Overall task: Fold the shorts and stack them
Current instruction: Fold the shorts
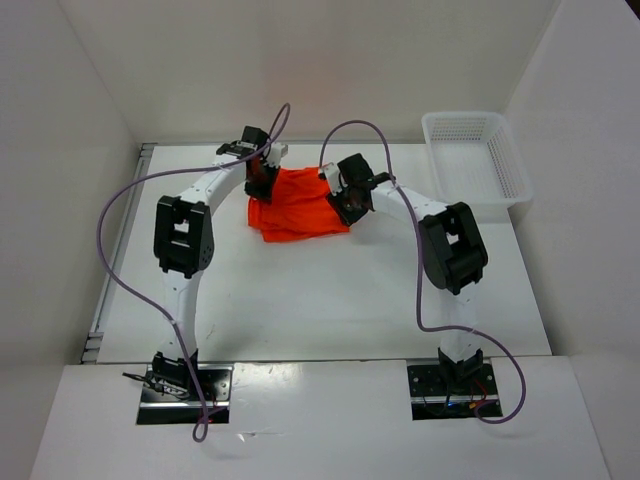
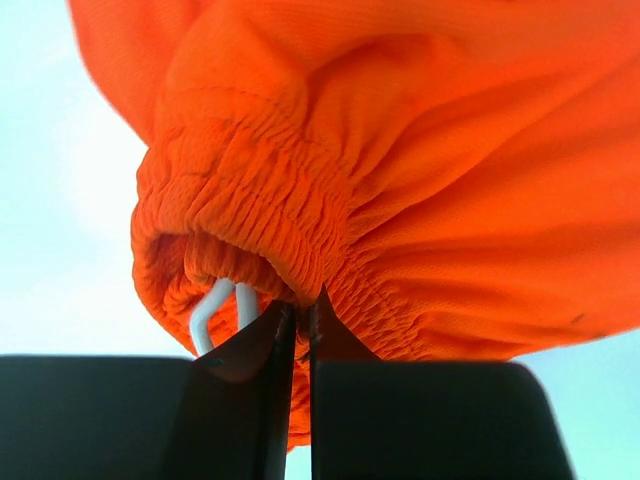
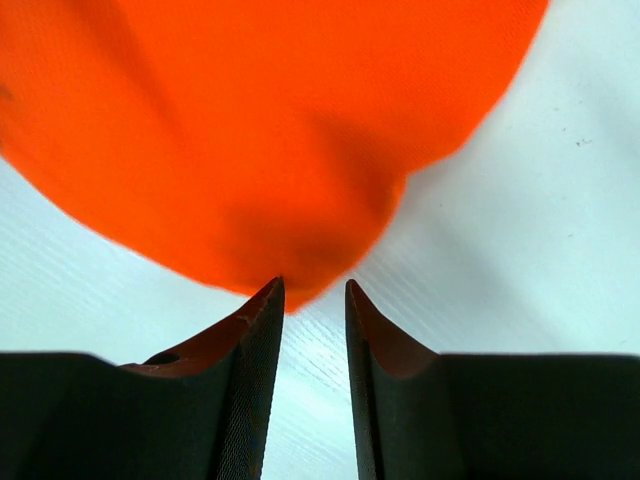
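Note:
The orange shorts (image 1: 297,205) lie bunched on the white table, between my two grippers. My left gripper (image 1: 259,181) is at their left end. In the left wrist view it (image 2: 301,312) is shut on the gathered waistband (image 2: 250,190), with a loop of white drawstring (image 2: 210,310) beside the fingers. My right gripper (image 1: 343,207) is at the right end of the shorts. In the right wrist view it (image 3: 314,290) is open, with a rounded edge of the orange fabric (image 3: 250,130) just ahead of the fingertips and white table showing between them.
A white mesh basket (image 1: 478,158) stands at the back right of the table. White walls close in the table at the back and on both sides. Purple cables loop above both arms.

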Tool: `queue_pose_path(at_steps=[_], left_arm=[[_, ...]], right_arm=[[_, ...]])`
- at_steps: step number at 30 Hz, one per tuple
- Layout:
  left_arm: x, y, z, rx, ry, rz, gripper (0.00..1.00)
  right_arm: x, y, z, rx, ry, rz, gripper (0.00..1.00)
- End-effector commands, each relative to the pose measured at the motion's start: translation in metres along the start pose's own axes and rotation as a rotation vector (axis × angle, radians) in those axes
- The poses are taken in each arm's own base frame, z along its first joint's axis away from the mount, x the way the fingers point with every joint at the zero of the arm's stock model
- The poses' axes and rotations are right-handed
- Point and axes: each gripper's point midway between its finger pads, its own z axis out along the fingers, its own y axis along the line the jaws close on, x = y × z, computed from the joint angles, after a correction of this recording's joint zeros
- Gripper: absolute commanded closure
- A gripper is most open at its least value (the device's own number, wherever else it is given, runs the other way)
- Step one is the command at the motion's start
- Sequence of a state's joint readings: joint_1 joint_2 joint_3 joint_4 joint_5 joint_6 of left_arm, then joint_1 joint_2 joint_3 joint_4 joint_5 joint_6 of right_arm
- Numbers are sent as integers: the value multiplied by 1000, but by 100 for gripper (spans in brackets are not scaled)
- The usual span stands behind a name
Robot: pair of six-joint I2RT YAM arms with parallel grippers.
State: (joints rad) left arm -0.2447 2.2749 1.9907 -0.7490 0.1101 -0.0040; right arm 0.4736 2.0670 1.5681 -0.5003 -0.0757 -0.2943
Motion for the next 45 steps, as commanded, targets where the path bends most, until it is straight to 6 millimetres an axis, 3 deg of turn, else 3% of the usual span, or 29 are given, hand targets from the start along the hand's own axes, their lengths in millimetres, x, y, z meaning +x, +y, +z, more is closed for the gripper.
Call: queue_pose_path(at_steps=[1,3,6,8,10,13,16,19,24,26,28,31,32,33,36,38,40,41,42,45], left_arm=[[-22,10,-19,-1,-82,-6,93],[-8,10,-15,24,-52,-20,91],[9,3,-24,141,-29,-59,77],[4,-9,-38,237,-53,-67,75],[-15,-18,-66,270,-115,-47,75],[-33,-21,-88,276,-167,-29,78],[-23,-22,-81,279,-140,-39,83],[5,-11,-61,276,-75,-82,83],[39,35,-33,196,-18,-171,81],[44,42,-27,181,-9,-182,76],[48,45,-18,169,5,-186,62],[32,47,-22,169,-34,-174,49],[32,45,-26,181,-27,-176,41],[18,40,-39,206,-66,-164,36],[10,30,-60,243,-84,-159,22],[-2,19,-83,288,-124,-144,19],[-7,14,-92,313,-141,-138,15],[-15,15,-98,309,-163,-128,9],[-17,16,-96,309,-166,-127,9],[-14,32,-67,220,-134,-130,7]], right_arm=[[-11,5,-21,-7,-40,-40,63],[-12,10,-21,-12,-41,-49,63],[-13,14,-21,-18,-42,-57,63],[-16,12,-22,-7,-48,-45,62],[-28,13,-26,-18,-78,-37,59],[-31,18,-28,-41,-83,-16,57],[-31,18,-25,-42,-80,-16,57],[-31,16,-25,-33,-78,-16,56],[-28,18,-21,-45,-71,-6,51],[-31,18,-21,-43,-79,4,48],[-32,20,-19,-52,-80,4,46],[-38,20,-18,-60,-93,2,46],[-40,20,-16,-61,-94,13,46],[-45,21,-18,-73,-109,11,46],[-46,30,-21,-122,-107,20,46],[-46,31,-21,-172,-111,62,46],[-46,33,-19,-206,-112,93,46],[-47,36,-19,-218,-111,120,46],[-40,38,-10,-223,-86,139,46],[-34,36,0,-218,-65,211,46]])
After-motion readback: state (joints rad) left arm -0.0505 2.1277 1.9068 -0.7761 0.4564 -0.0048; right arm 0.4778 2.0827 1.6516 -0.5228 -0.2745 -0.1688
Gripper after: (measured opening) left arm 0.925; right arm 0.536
